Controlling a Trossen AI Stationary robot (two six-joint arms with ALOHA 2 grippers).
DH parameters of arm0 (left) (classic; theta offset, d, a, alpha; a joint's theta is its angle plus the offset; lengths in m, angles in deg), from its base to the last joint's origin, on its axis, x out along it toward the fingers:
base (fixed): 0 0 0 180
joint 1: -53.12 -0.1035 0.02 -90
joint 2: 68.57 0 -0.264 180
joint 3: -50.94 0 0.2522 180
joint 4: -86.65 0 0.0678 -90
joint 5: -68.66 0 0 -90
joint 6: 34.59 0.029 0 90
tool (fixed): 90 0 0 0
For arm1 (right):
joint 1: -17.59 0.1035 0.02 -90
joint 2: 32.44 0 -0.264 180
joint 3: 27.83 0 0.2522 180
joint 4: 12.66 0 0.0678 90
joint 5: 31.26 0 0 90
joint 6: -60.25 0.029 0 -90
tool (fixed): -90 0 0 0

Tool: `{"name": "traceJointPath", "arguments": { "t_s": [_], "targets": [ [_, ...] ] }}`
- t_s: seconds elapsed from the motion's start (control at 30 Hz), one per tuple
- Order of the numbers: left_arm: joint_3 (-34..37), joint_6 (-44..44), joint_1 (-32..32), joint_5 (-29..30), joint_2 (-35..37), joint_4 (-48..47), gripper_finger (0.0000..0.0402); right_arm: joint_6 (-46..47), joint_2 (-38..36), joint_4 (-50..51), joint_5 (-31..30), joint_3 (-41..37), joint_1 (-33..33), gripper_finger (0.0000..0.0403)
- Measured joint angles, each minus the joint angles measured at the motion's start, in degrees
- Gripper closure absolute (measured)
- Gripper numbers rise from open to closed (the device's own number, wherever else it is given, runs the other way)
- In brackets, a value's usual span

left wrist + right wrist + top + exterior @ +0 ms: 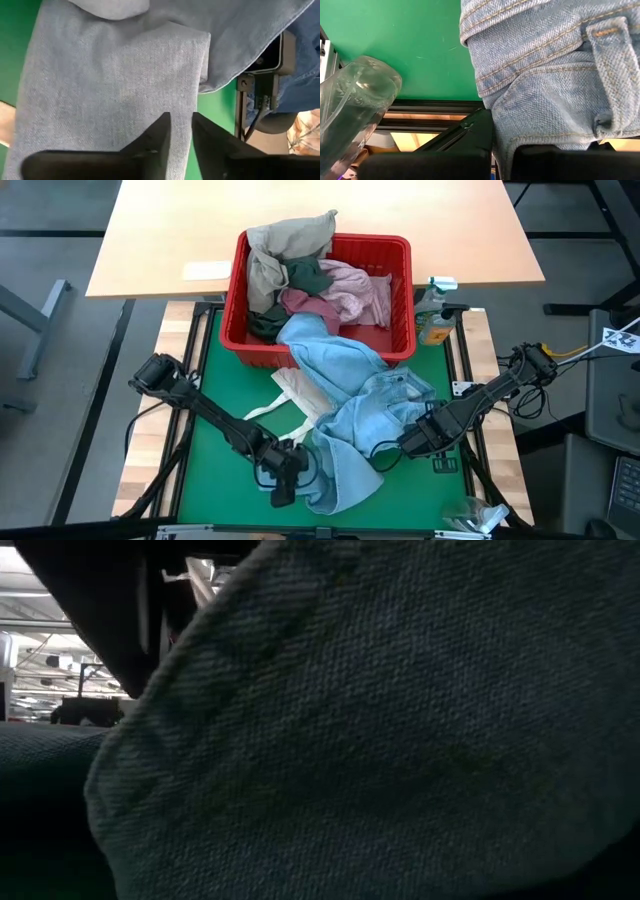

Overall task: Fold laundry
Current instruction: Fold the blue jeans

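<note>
The light blue jeans (350,415) lay in a crumpled heap on the green mat (215,390) of the worktop, with one end hanging over the front wall of the red basket (400,248). The other clothes, a beige one (290,240), a dark green one (310,277) and a pink one (350,290), sat piled inside that basket. A white tote bag (290,392) peeked out from under the jeans. The left pincer (283,480) was down at the near edge of the jeans, and in its own wrist view its two dark fingers (159,135) stood a little apart over a flat part of the denim, not squeezing it. The right pincer (415,440) was at the right side of the heap, and in its wrist view its fingers (470,135) were closed on the thick waistband with the belt loops. To do this step well, the left pincer would need to pinch one single edge of the jeans, not a bunch of layers. Then both pincers should pull gently apart so the jeans spread flat on the mat. The tote bag could get dragged along, so the grip should take only denim. A clear plastic bottle (355,100) stood near the right pincer and could be knocked over. The low view showed mostly dark cloth pressed close to it.
</note>
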Motion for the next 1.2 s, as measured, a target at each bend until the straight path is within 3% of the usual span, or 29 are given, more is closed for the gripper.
{"name": "traceJointPath", "arguments": {
  "t_s": [0.23, 0.47, 0.7, 1.2],
  "targets": [
    [0.00, 4.25, 0.09, 0.96, -0.22, -0.49, 0.0237, 0.00, 0.00, -0.03, 0.00, 0.00, 0.00, 0.0388],
    [0.00, 13.74, -1.17, 3.68, -0.26, -0.57, 0.0193, 0.00, 0.00, -0.04, 0.00, 0.00, 0.00, 0.0388],
    [0.00, 18.52, -2.38, 6.99, -2.11, -3.36, 0.0189, 0.00, 0.00, -0.04, 0.02, 0.00, 0.00, 0.0388],
    [-0.02, 21.00, -5.49, 2.56, -6.02, -3.83, 0.0190, 0.00, 0.00, -0.09, 0.02, 0.00, 0.00, 0.0388]
  ]
}}
